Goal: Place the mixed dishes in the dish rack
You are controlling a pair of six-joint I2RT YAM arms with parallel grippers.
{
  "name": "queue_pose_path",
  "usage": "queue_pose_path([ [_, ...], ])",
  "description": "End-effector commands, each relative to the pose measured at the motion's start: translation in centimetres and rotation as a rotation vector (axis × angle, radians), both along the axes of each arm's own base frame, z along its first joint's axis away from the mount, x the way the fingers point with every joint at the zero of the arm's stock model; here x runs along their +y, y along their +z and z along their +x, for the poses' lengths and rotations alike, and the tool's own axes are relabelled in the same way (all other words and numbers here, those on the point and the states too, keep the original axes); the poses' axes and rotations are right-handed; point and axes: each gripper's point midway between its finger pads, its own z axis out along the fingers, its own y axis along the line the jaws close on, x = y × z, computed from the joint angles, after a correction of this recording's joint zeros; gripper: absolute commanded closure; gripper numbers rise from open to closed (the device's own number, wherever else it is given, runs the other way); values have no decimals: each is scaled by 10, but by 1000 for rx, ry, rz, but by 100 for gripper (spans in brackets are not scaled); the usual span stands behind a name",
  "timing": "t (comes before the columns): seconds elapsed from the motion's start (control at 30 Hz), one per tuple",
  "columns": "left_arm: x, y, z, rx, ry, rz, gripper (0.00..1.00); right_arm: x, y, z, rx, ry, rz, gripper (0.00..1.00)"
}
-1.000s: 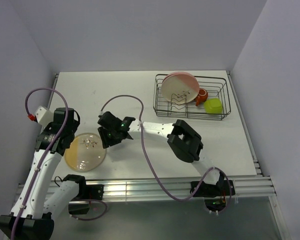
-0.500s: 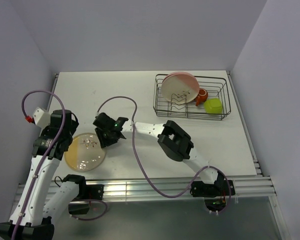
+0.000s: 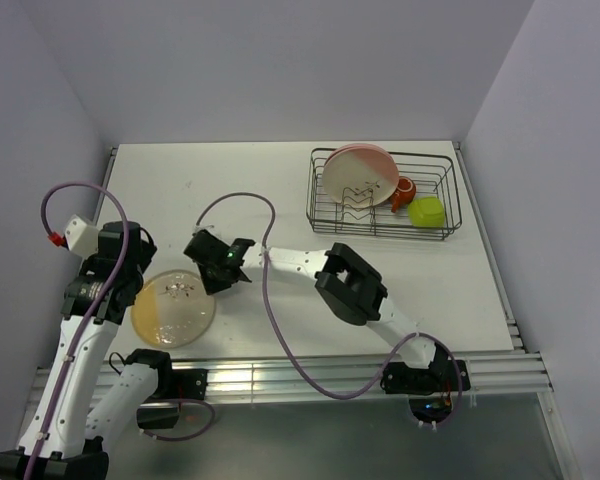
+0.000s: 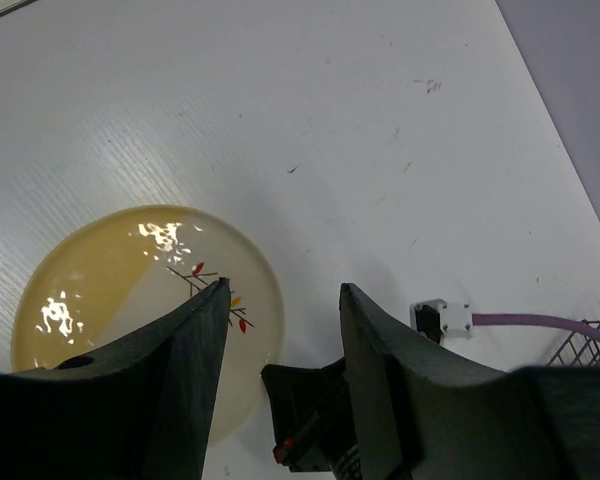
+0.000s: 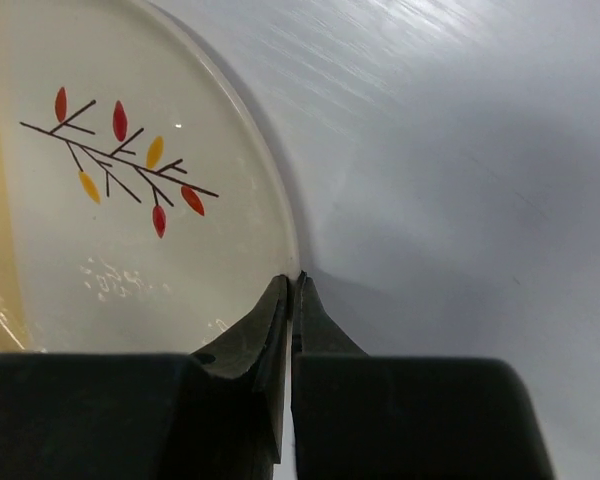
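Note:
The yellow-and-cream plate (image 3: 170, 310) with a leaf sprig lies flat on the table at the near left. My right gripper (image 3: 206, 280) reaches to its right edge and is shut on the plate's (image 5: 130, 220) rim, one finger over the rim and one outside it (image 5: 293, 282). My left gripper (image 4: 282, 290) hangs open above the left side of the table, with nothing between its fingers. The dish rack (image 3: 452, 200) stands at the back right. It holds a pink-and-cream plate (image 3: 360, 173) upright, an orange-red cup (image 3: 404, 192) and a lime-green bowl (image 3: 427, 212).
A purple cable (image 3: 270, 300) loops from the right arm across the middle of the white table (image 3: 230, 180). Grey walls close the table in on both sides and at the back. The rack's corner (image 4: 590, 342) shows at the left wrist view's lower right.
My right gripper slid left to the plate's edge and closed on the rim. The plate shifted slightly. The left gripper stayed open, almost in place.

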Motion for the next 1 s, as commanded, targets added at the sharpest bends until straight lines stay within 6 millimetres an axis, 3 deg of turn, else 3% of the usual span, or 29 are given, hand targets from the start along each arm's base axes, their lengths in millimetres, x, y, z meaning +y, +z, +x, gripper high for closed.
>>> queue_pose_path([
  [0.0,-3,1,4,-14,-22,-3,46,-75,-20,5,-83,-68,-269,100],
  [0.17,-13,-9,13,0,-75,-24,48,-116,-15,9,-134,-130,-323,100],
  [0.2,-18,-16,14,19,-104,-32,48,-131,-15,8,-129,-148,-336,100],
  [0.43,-51,-65,25,129,-287,-74,51,-187,-15,1,-125,-215,-333,100],
  [0.57,-76,-85,28,189,-348,-106,52,-216,-2,-5,-142,-257,-320,100],
  [0.77,-128,-92,24,217,-492,-120,53,-245,13,3,-141,-318,-269,100],
  [0.97,-175,-90,6,212,-676,-146,55,-255,32,17,-158,-332,-225,100],
])
